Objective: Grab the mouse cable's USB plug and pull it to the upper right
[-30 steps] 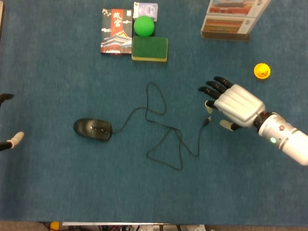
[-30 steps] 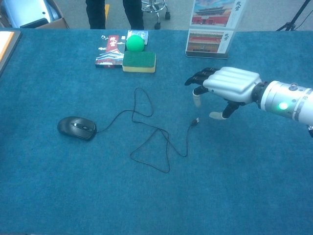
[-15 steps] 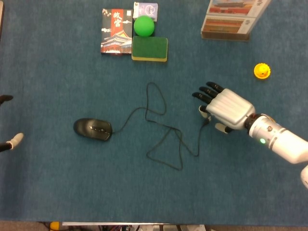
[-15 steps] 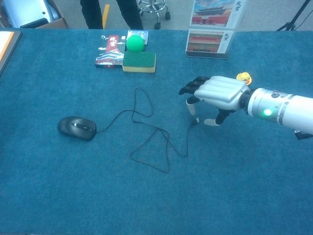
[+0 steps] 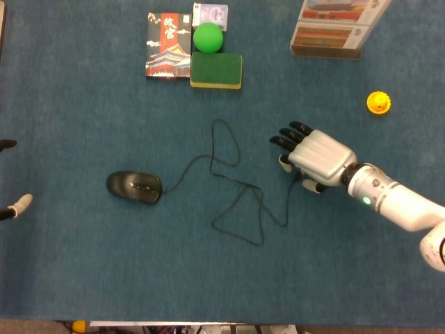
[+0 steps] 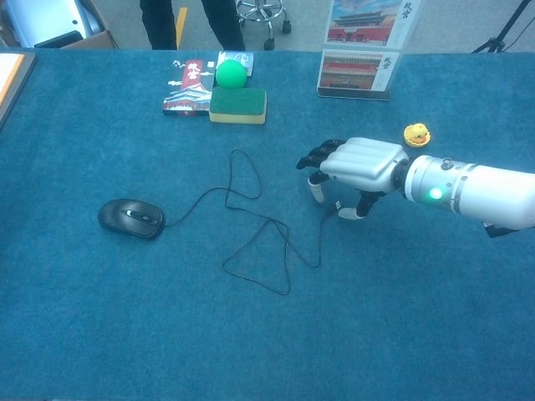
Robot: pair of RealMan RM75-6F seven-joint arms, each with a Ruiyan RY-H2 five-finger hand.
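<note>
A black mouse (image 5: 133, 186) lies at the left of the blue table. Its thin black cable (image 5: 236, 182) loops across the middle and ends beneath my right hand (image 5: 316, 158). The hand is low over the cable's end with its fingers spread. In the chest view the cable (image 6: 320, 251) rises between a fingertip (image 6: 316, 190) and the thumb of the right hand (image 6: 355, 164); the USB plug itself is visible there. No closed grip shows. Only fingertips of my left hand (image 5: 14, 206) show at the left edge, held apart with nothing in them.
At the back stand a card box (image 5: 167, 45), a green ball (image 5: 207, 37) and a green sponge (image 5: 216, 70). A display stand (image 5: 334, 28) is at the back right. A small yellow toy (image 5: 378, 102) sits up and to the right of my right hand.
My right hand has moved left and down toward the table, coming over the cable's end, which showed beside it earlier. Mouse, cable loops and left hand have not moved.
</note>
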